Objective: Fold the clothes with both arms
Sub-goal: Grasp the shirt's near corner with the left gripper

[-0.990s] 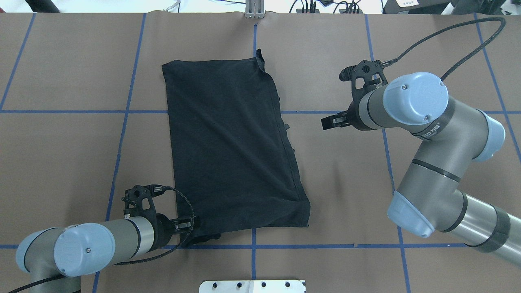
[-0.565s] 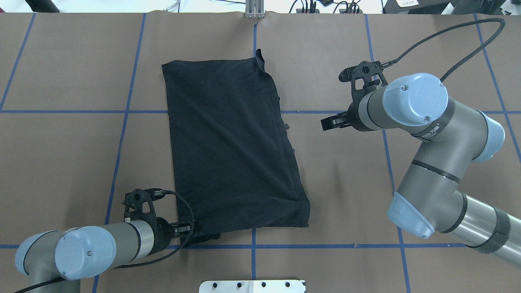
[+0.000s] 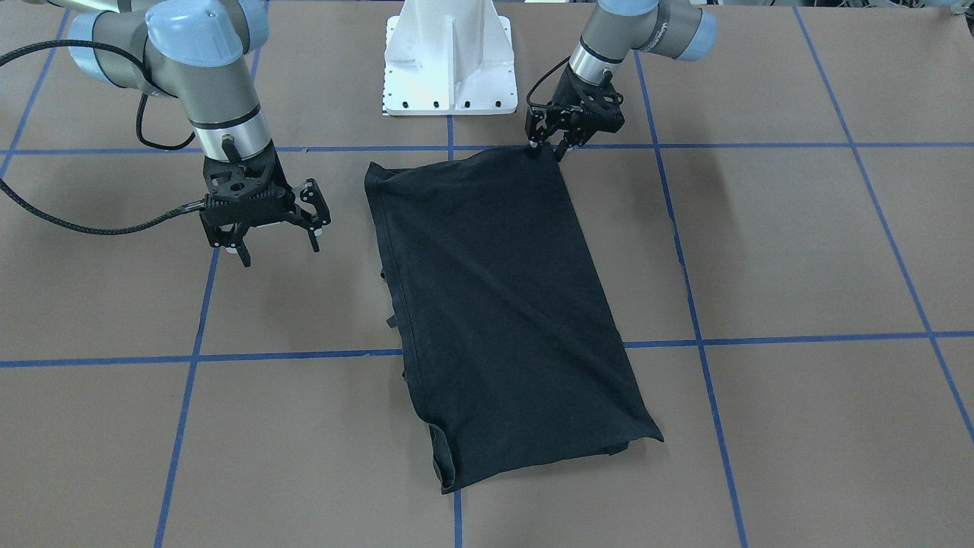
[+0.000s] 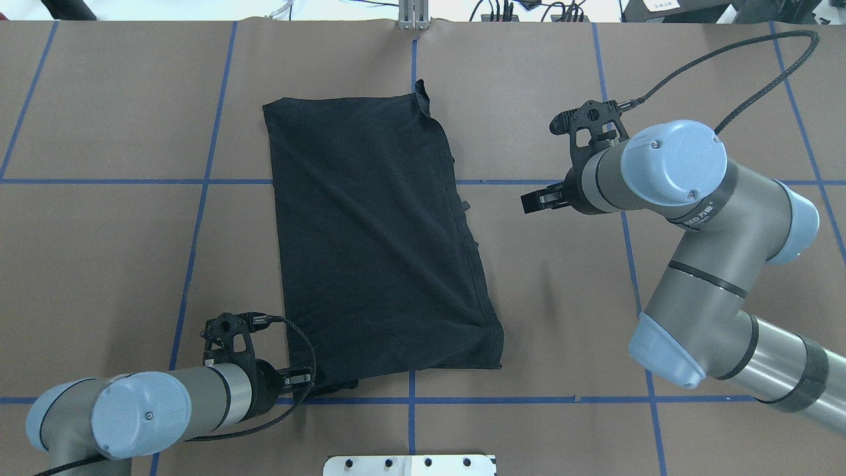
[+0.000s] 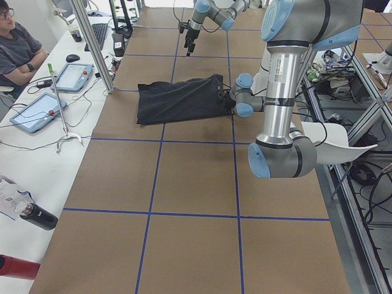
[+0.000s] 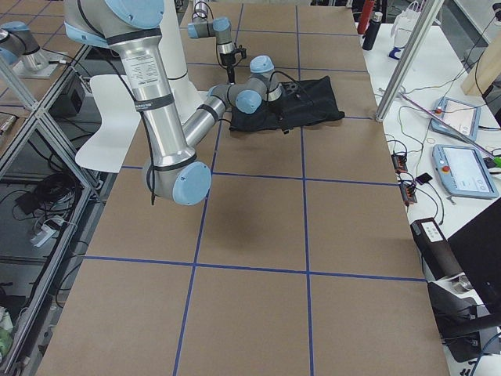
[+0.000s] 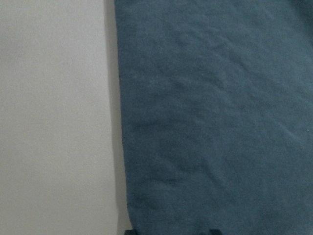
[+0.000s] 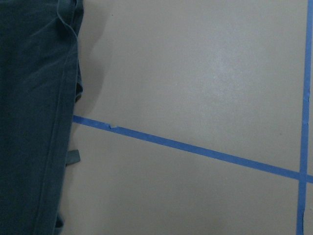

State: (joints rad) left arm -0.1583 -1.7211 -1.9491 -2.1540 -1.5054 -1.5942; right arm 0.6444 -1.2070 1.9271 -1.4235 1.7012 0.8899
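Observation:
The clothes are one black T-shirt (image 4: pixel 377 244), folded into a long strip and lying flat on the brown table with its plain side up (image 3: pixel 502 304). My left gripper (image 4: pixel 310 381) is low at the strip's corner nearest the robot (image 3: pixel 549 151). In the left wrist view its two fingertips stand apart at the bottom edge, open, with black cloth (image 7: pixel 215 122) between them. My right gripper (image 3: pixel 279 251) hangs open over bare table beside the strip's long edge (image 4: pixel 534 198), holding nothing. The right wrist view shows that hem (image 8: pixel 34 122) and blue tape.
The white base pedestal (image 3: pixel 449 61) stands at the robot's edge, close to the left gripper. Blue tape lines (image 4: pixel 529 399) grid the table. In the exterior left view a person (image 5: pixel 18 52) sits at a side bench with tablets (image 5: pixel 30 113).
My left arm has drawn back toward the robot's edge and sunk lower at the shirt's near corner. The right arm and the shirt have stayed almost still.

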